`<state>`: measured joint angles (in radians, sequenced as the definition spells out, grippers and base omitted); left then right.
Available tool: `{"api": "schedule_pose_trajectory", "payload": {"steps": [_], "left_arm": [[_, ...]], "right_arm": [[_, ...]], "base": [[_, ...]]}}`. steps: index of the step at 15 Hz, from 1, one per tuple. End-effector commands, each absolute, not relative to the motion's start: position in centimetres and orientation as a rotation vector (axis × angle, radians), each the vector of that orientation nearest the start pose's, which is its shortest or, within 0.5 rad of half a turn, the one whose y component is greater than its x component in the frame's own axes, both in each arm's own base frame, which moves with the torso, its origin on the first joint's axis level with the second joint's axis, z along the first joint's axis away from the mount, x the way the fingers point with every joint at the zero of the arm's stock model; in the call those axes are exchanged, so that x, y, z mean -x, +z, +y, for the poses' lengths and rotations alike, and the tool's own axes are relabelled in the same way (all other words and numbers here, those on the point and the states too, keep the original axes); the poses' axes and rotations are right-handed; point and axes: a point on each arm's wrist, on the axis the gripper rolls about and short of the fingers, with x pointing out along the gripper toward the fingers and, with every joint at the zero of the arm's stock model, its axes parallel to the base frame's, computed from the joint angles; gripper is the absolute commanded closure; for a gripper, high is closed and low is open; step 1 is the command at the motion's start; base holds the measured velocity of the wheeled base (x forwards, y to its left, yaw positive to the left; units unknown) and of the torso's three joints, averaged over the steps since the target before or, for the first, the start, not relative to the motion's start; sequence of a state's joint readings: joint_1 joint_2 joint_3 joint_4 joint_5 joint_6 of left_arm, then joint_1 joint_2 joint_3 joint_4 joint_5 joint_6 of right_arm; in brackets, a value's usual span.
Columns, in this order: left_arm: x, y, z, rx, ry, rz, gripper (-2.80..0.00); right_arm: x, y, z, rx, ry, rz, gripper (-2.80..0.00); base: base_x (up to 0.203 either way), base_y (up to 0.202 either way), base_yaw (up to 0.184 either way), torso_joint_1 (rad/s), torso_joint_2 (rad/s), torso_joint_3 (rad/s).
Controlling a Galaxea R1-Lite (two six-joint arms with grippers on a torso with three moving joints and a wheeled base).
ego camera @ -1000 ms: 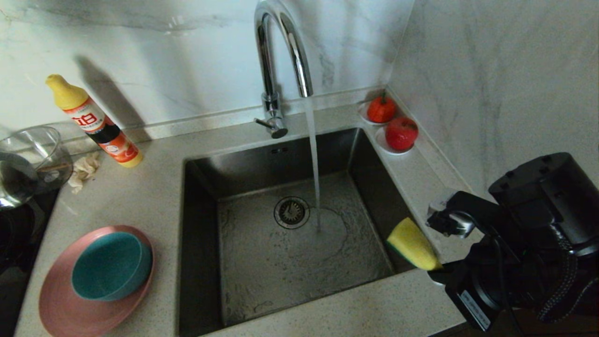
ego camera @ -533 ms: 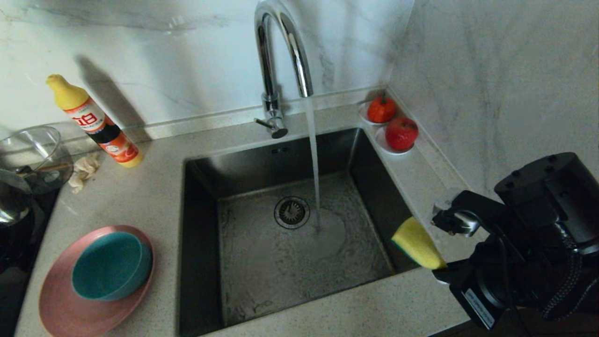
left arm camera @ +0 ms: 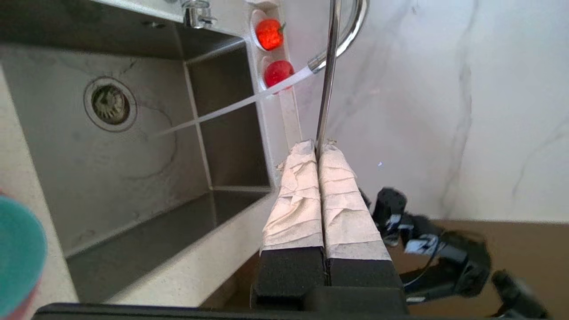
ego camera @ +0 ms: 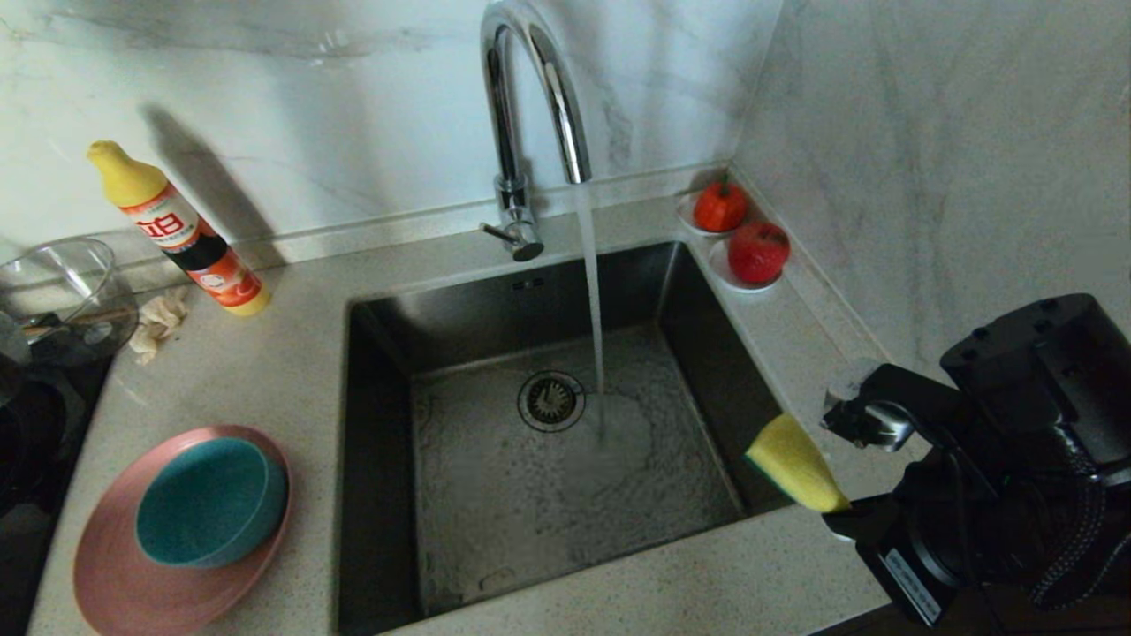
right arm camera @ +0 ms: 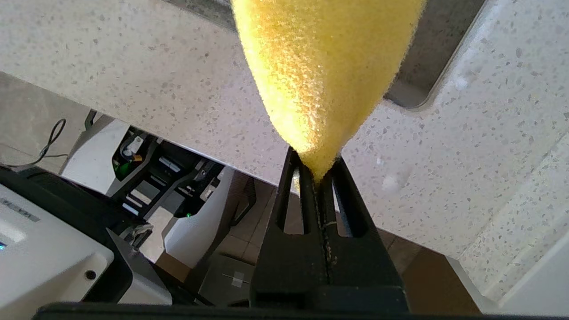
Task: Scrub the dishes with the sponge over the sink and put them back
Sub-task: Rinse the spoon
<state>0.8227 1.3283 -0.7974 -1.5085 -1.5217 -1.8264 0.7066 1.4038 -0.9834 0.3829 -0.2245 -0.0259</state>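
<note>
My right gripper (ego camera: 839, 514) (right arm camera: 316, 166) is shut on one end of the yellow sponge (ego camera: 795, 464) (right arm camera: 324, 66), holding it over the front right corner of the sink (ego camera: 380, 442). In the left wrist view my left gripper (left arm camera: 318, 146) is shut on the thin silver spoon (left arm camera: 327, 84), whose handle sticks straight out past the taped fingers. This gripper is off the left edge of the head view. The teal bowl (ego camera: 208, 503) (left arm camera: 18, 253) sits in the pink plate (ego camera: 110, 574) on the counter left of the sink. Water runs from the chrome tap (ego camera: 530, 106).
A yellow-capped detergent bottle (ego camera: 177, 230), a clear glass bowl (ego camera: 62, 291) and a beige cloth scrap (ego camera: 159, 322) stand at the back left. Two red fruits (ego camera: 720, 208) (ego camera: 758, 252) on small saucers sit in the back right corner. A marble wall closes the right side.
My right gripper and the sponge have drifted slightly right and toward the front edge. A shiny shape at the left edge has slid out of the head view.
</note>
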Motion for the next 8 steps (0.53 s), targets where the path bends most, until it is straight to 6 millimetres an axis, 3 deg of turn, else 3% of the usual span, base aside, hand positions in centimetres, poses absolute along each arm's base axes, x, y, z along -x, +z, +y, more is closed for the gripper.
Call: {"api": "schedule_pose_trajectory", "payload": {"steps": [1, 5, 8], "left_arm": [[-12.1, 33.7, 10.0, 0.874, -0.681, 0.292, 0.00], [-10.5, 35.4, 8.0, 0.965, -0.684, 0.331, 0.00], [-8.4, 36.3, 5.8, 0.890, -0.694, 0.302, 0.00]], "right_arm": [[-16.3, 21.9, 13.3, 0.392, 0.465, 0.724, 0.00], [-16.5, 21.7, 13.4, 0.396, 0.464, 0.733, 0.00], [-16.4, 21.7, 13.4, 0.395, 0.463, 0.730, 0.00]], "base": [[0.000, 0.000, 0.000, 0.000, 0.00, 0.000], [0.000, 0.000, 0.000, 0.000, 0.00, 0.000], [0.000, 0.000, 0.000, 0.000, 0.00, 0.000]]}}
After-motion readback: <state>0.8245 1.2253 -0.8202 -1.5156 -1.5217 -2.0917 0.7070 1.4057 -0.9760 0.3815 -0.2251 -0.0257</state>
